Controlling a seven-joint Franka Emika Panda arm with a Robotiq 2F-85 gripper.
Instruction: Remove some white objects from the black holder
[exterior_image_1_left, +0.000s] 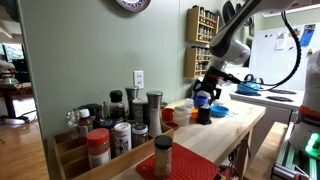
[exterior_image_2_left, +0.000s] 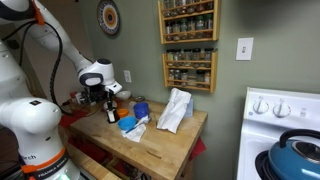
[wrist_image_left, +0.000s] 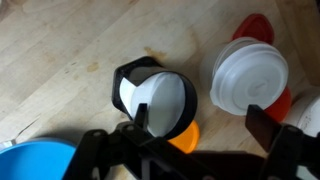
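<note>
The black holder (wrist_image_left: 125, 78) is a small black cup packed with white objects (wrist_image_left: 152, 98), seen from above in the wrist view. It stands on the wooden counter in both exterior views (exterior_image_1_left: 204, 115) (exterior_image_2_left: 111, 115). My gripper (wrist_image_left: 200, 125) is open and hangs just above it. The left finger overlaps the holder's near rim and the right finger is beside a stack of white tubs (wrist_image_left: 250, 72). Nothing is held between the fingers. An orange cup (wrist_image_left: 186, 136) peeks out below the holder.
A blue bowl (wrist_image_left: 35, 162) (exterior_image_1_left: 219, 110) sits close by. Spice jars and a tall metal shaker (exterior_image_1_left: 154, 108) crowd one end of the counter. A white bag (exterior_image_2_left: 175, 110) and a white cloth (exterior_image_2_left: 130, 126) lie on the counter. A stove (exterior_image_2_left: 285, 130) stands beside it.
</note>
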